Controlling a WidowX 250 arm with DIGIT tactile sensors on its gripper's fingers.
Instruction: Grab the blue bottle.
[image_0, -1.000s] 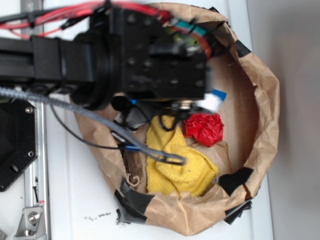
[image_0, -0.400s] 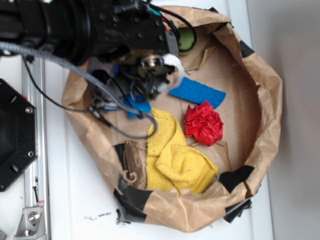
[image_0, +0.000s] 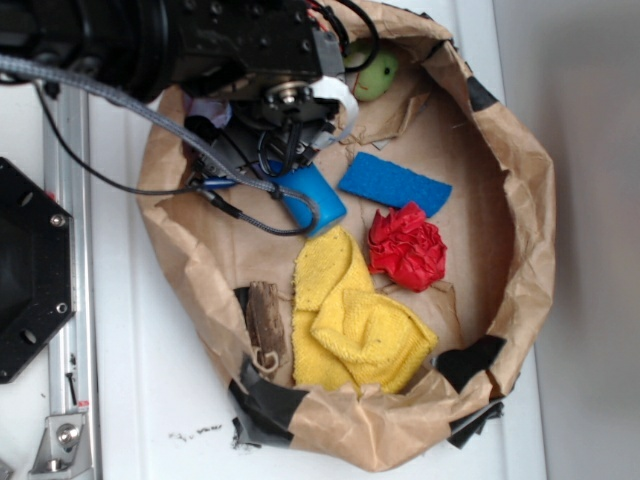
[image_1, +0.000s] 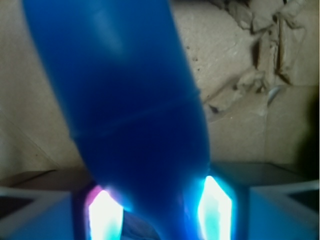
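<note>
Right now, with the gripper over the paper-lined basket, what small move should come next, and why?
Probably close the gripper fully and lift slightly. In the wrist view the blue bottle fills the gap between the fingers, which flank its lower end; whether they already pinch it is unclear. The blue sponge lies apart.

smooth plastic blue bottle (image_0: 312, 196) (glossy), crumpled paper bag (image_0: 520, 200)

A bright blue bottle (image_0: 312, 197) lies in a tan-brown paper nest (image_0: 530, 200) patched with black tape (image_0: 268, 405), beside a deeper blue sponge (image_0: 394, 183), a crumpled red wad (image_0: 407, 246) and a yellow cloth (image_0: 355, 325). A pale green object (image_0: 376, 72) and a dark brown piece (image_0: 266, 320) sit near the rim. The arm (image_0: 200, 40) is black.
</note>
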